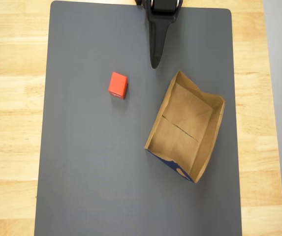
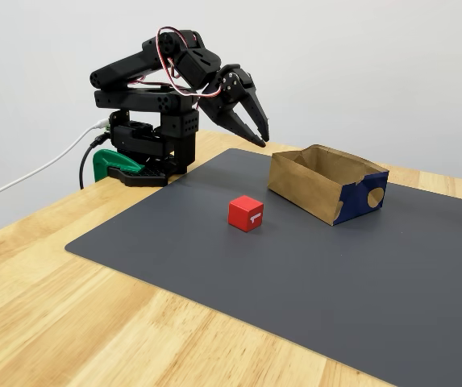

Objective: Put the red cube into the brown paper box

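The red cube (image 1: 117,84) (image 2: 246,213) rests on the dark grey mat, a white mark on its side face in the fixed view. To its right in the overhead view lies the brown paper box (image 1: 182,123) (image 2: 315,189), empty, with dark blue print on one end wall. My black gripper (image 1: 154,64) (image 2: 260,137) hangs above the mat's far edge, pointing down, between cube and box and clear of both. Its fingers are together and hold nothing.
The grey mat (image 1: 91,172) (image 2: 295,282) covers a light wooden table (image 1: 13,123). The arm's base (image 2: 146,137) stands folded behind the mat, fixed by a green clamp (image 2: 110,165), with cables trailing off to the left.
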Controlling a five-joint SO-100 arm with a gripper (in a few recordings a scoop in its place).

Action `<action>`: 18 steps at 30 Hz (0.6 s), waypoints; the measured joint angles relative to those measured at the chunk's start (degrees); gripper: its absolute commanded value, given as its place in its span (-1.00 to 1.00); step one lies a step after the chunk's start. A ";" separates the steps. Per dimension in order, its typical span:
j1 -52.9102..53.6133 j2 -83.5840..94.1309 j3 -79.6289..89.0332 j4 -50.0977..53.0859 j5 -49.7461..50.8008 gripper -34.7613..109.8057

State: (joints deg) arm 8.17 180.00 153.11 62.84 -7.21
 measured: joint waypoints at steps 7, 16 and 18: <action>3.34 -2.29 -0.70 -0.88 1.41 -0.51; 10.55 -23.12 -18.72 -2.02 1.23 -0.30; 13.36 -28.48 -22.85 -1.58 0.70 -0.26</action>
State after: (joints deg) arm 21.53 151.52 130.25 61.26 -6.50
